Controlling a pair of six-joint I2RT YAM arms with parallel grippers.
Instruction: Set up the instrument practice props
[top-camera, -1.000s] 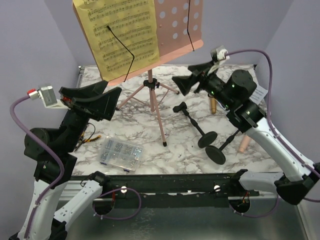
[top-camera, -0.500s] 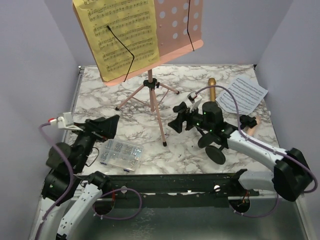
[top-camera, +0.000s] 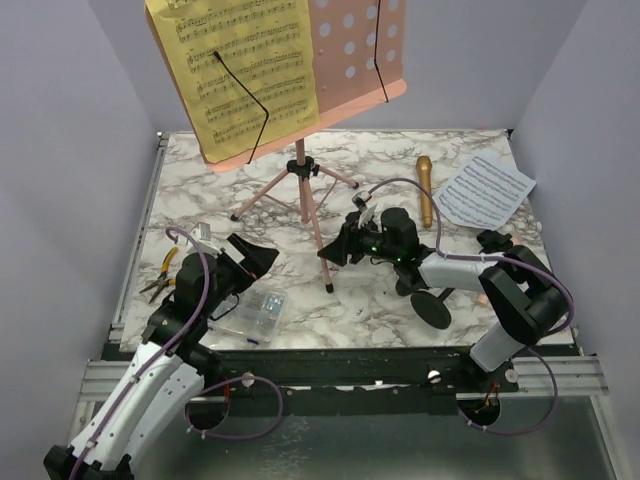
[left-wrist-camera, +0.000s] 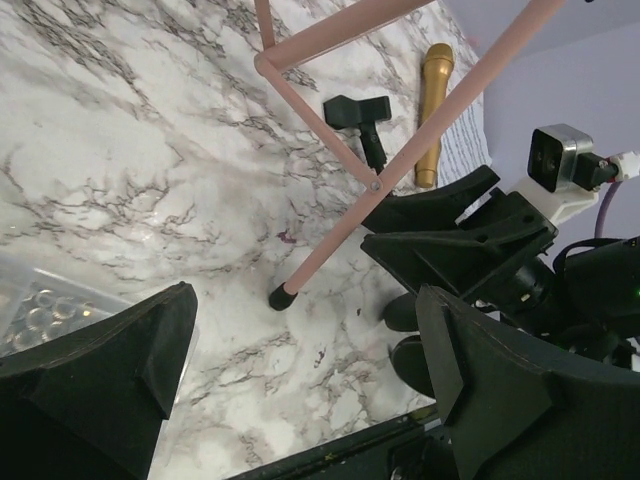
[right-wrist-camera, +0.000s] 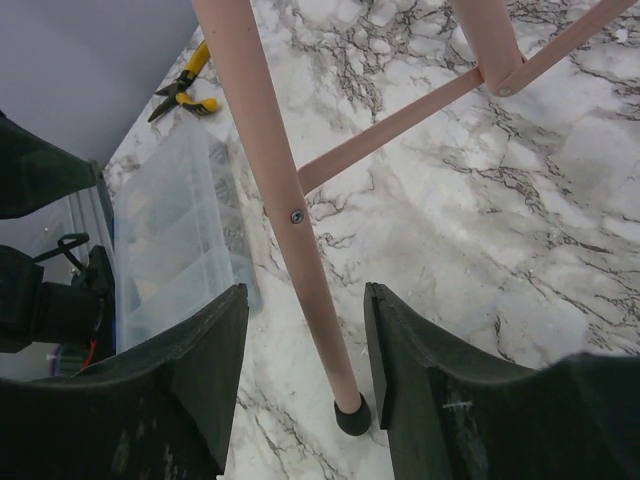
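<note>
From the top camera, the pink music rack (top-camera: 335, 95) is seen standing at the back of the marble table (top-camera: 200, 180). A yellow music page (top-camera: 245, 70) is held on it. A white music page (top-camera: 483, 188) and the gold microphone (top-camera: 425, 190) are laid flat at the back right, just beside each other. Two black mic holders (top-camera: 437, 307) are laid down near the front, partly hidden by the right arm. The right claw (top-camera: 333, 252) is set low by the rack's front leg (top-camera: 318, 235). The left claw (top-camera: 255, 258) is held over the clear box of screws (top-camera: 255, 312), and the yellow pliers (top-camera: 160, 275) are seen to its left.

From the left wrist camera, the left claw (left-wrist-camera: 305, 300) is shown spread wide, with nothing in it. The front leg (left-wrist-camera: 400, 162) is seen beyond it.

From the right wrist camera, the right claw (right-wrist-camera: 305, 295) is placed around the front leg (right-wrist-camera: 290, 200), with one finger on each side. It is about half closed. A thin gap seems to be left on both sides, so the leg is not gripped.
</note>
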